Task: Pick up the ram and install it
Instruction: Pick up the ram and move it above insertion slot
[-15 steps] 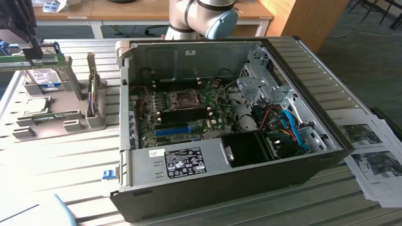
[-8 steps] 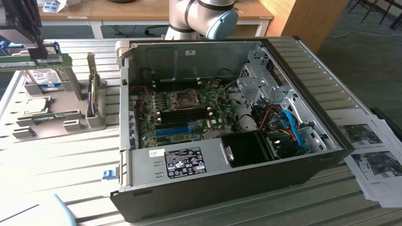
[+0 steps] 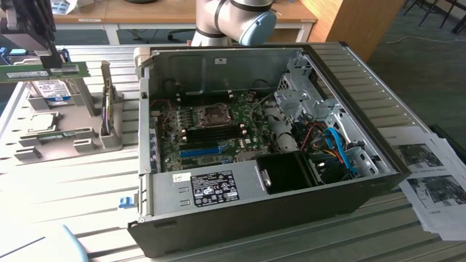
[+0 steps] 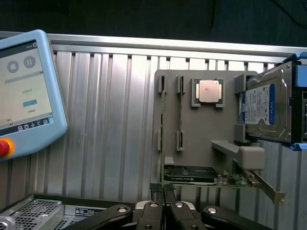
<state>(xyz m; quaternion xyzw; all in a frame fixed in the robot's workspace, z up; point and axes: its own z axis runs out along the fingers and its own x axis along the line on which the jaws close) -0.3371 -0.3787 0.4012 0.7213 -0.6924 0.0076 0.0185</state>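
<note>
Ribbed metal tabletop (image 3: 73,185) runs under everything. My gripper (image 3: 54,65) is clenched on the ram (image 3: 33,71), and I hold the green stick level and on edge over the grey parts holder (image 3: 62,143) at the exterior view's left. In that holder sit the hard drive (image 3: 52,90), a processor (image 4: 209,91) and a graphics card (image 4: 192,173). Well apart, toward the exterior view's right, the open computer case (image 3: 240,188) shows its motherboard (image 3: 211,128).

The case (image 3: 255,218) sits on the tabletop (image 3: 73,185); the holder (image 3: 87,143) stands at the exterior view's left of it, papers (image 3: 433,180) at its right; the drive (image 3: 52,91) rests on the holder; the ram (image 3: 22,72) hangs in the hand (image 3: 54,64) above the holder.
</note>
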